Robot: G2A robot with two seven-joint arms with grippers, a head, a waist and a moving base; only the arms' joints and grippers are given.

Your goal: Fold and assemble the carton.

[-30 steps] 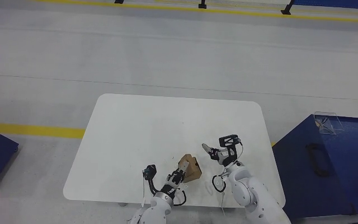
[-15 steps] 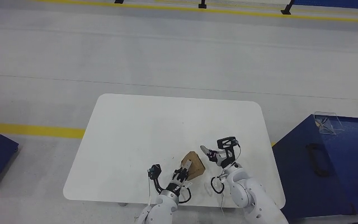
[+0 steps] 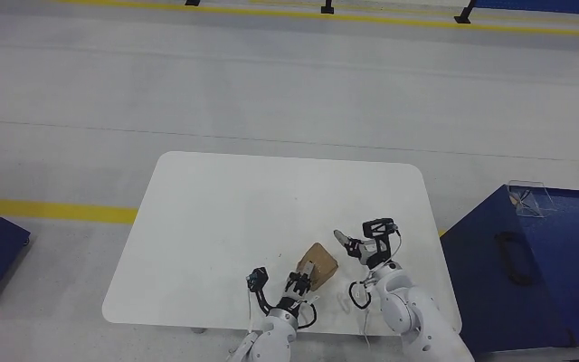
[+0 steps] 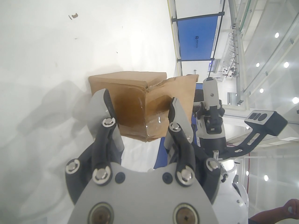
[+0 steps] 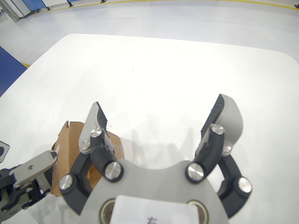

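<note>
Where the counter point(image 3: 226, 208) nears the robot, left tool point(image 3: 303, 277) clamps the carton point(image 3: 318, 261) across one corner, a finger point(image 4: 108, 104) on each adjoining face. Carton: brown, partly formed, one flap point(image 4: 184, 89) standing open; position close to the counter's near edge, right of centre. Just beyond and to the right, right tool point(image 3: 347, 244) hovers over the counter, jaws spread wide, gripping nothing, close beside the carton. Far side: grey floor point(image 3: 289, 81), yellow line point(image 3: 63, 211).

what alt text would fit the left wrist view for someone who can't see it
The left gripper grips a brown carton across its near corner, one finger on each side, on a white table. Just beyond the carton is the right gripper, with blue panels in the hall behind.
</note>
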